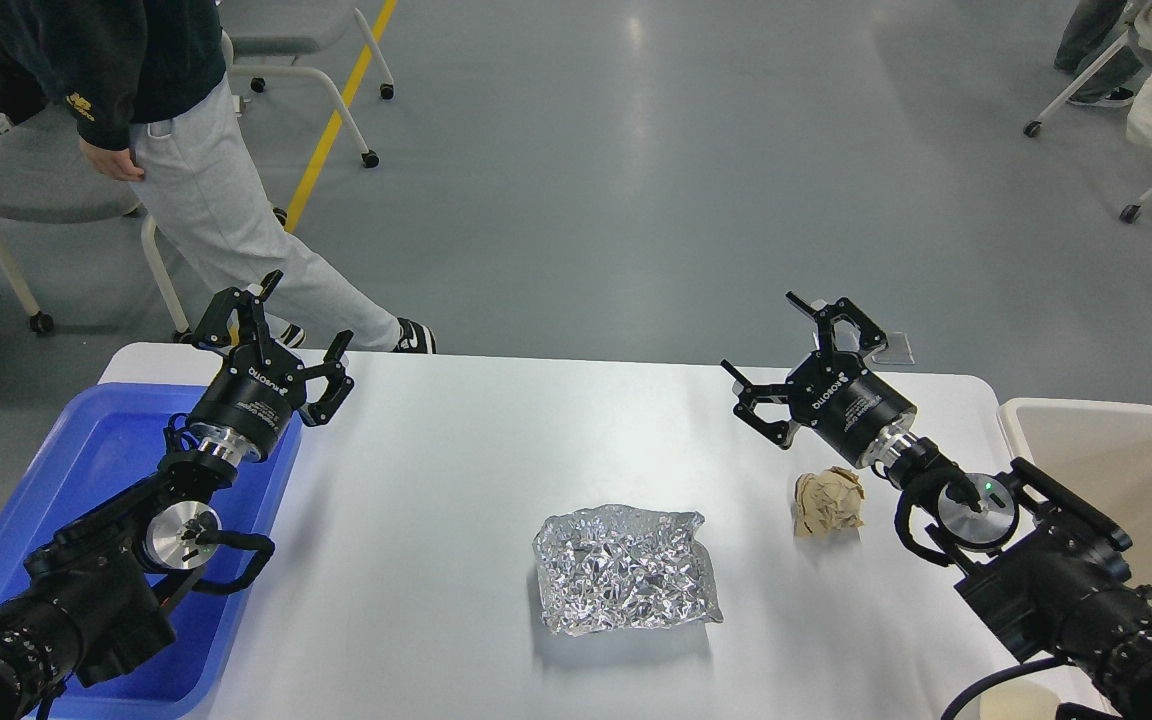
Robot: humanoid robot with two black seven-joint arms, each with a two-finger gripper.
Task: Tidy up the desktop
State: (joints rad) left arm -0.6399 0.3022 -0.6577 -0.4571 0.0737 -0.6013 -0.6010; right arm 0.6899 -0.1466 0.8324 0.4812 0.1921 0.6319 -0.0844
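The white desktop [476, 440] fills the lower middle of the head view. A crumpled sheet of silver foil [624, 582] lies on it near the front centre. A crumpled ball of brown paper [827, 503] lies to its right. My right gripper [793, 350] is open and empty, hovering just behind and above the paper ball. My left gripper [298, 320] is open and empty, raised over the desktop's back left corner, at the blue tray's edge.
A blue plastic tray [86, 470] sits on the left under my left arm. A beige tub [1116, 450] stands at the right edge. A person [206, 190] walks behind the table at the back left, among wheeled chairs [36, 200].
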